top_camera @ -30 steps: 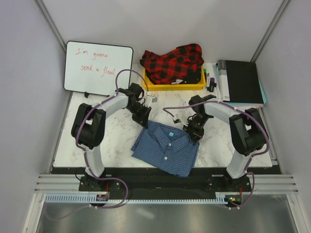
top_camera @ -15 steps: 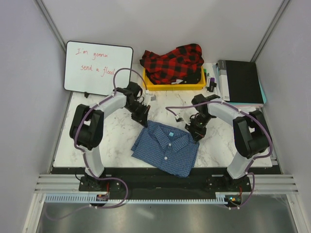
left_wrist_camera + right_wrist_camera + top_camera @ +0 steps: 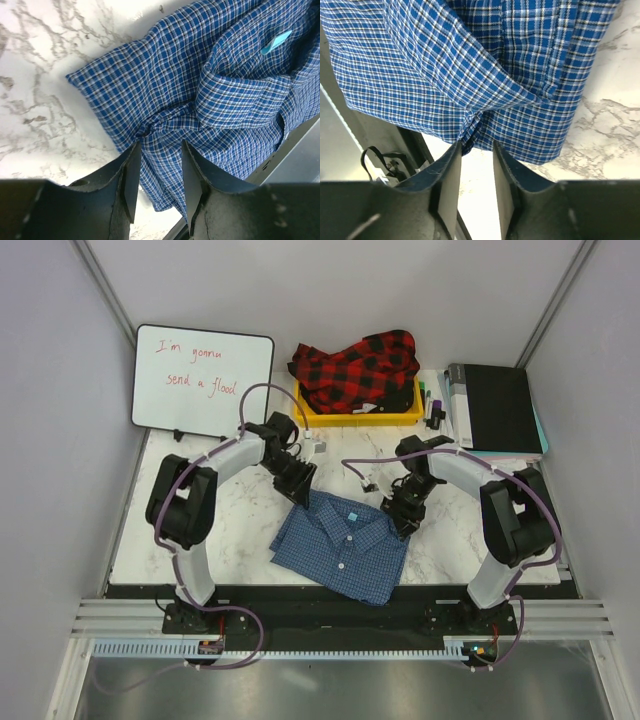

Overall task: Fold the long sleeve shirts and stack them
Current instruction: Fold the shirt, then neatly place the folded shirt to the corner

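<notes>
Your left hand (image 3: 160, 146) is narrowly parted. A puckered fold of the blue shirt (image 3: 220, 90) sits at its fingertips and cloth shows through the gap, but you cannot tell whether the pads touch it. Your right hand (image 3: 476, 147) is also narrowly parted, with bare counter (image 3: 600, 140) between its fingers and the shirt's hem right at their tips. From above, both hands hide the shirt's far corners. The red plaid shirt (image 3: 355, 370) lies heaped beyond both hands, mostly covering a yellow bin (image 3: 360, 418).
</notes>
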{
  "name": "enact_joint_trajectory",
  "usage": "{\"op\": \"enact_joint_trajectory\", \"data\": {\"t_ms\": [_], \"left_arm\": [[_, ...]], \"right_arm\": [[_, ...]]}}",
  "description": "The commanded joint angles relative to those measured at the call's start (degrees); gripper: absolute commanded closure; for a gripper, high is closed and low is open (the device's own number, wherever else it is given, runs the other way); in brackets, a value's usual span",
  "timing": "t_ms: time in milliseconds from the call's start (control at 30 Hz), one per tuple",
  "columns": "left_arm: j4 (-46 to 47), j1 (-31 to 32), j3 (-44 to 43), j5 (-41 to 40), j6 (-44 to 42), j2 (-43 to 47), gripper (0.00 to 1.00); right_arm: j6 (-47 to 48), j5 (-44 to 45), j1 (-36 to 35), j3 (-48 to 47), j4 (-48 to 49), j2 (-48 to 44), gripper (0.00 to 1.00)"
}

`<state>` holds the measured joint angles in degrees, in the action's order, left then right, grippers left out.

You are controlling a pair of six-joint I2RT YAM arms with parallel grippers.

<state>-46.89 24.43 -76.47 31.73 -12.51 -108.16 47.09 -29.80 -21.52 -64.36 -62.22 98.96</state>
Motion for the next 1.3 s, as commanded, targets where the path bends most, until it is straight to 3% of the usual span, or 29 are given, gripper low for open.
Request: {"op": "enact_joint_trajectory", "data": {"t_ms": [0, 167, 467, 633, 800, 833, 933, 967, 1033, 1133, 1267], "left_arm": [[-0.83, 0.89, 0.27, -0.79, -2.08, -1.53, 0.55], [-0.83, 1.5, -0.17, -1.84, -1.64, -2.67, 0.52], [-0.48, 1.5, -0.87, -4.38, -0.23, -3.64, 0.54], [-0.3, 1.5, -2.02, -4.22, 0.65, -4.25, 0.53], [-0.3, 1.85, -2.72, -2.63, 1.08, -4.25, 0.58], [-0.22, 1.85, -2.72, -2.11, 1.09, -4.17, 0.65], [-0.22, 1.85, -2.64, -1.67, 1.26, -3.46, 0.77], [-0.13, 1.77, -2.46, -1.75, 1.26, -3.2, 0.8], [-0.04, 1.59, -2.29, -2.01, 1.35, -2.15, 0.9], [0.4, 0.36, -1.32, -2.54, 1.35, -0.13, 0.98], [2.15, -1.22, 0.79, -2.63, 0.74, 2.95, 0.98]], "right_arm": [[0.63, -2.28, -0.37, -1.74, -1.59, 0.53, 0.59], [0.63, -2.89, -0.63, -2.44, -2.03, 0.71, 0.6], [1.34, -3.51, -0.63, -4.02, -4.49, -0.52, 0.47], [0.9, -4.21, -1.07, -4.11, -4.06, 0.71, 0.48], [-1.47, -2.37, -2.38, -3.23, -0.46, 1.67, 0.57], [-1.74, -1.15, -2.74, -3.14, 0.68, 1.94, 0.6], [-2.0, 0.35, -2.92, -3.58, 0.87, 3.17, 0.74], [-2.0, 0.97, -2.92, -3.67, 0.87, 3.43, 0.88], [-2.96, 3.33, -2.74, -3.32, 2.09, 2.91, 1.0], [-3.93, 5.27, -1.78, -1.92, 4.29, 0.37, 1.0], [-4.11, 7.91, -0.98, -0.25, 5.26, -2.18, 1.0]]}}
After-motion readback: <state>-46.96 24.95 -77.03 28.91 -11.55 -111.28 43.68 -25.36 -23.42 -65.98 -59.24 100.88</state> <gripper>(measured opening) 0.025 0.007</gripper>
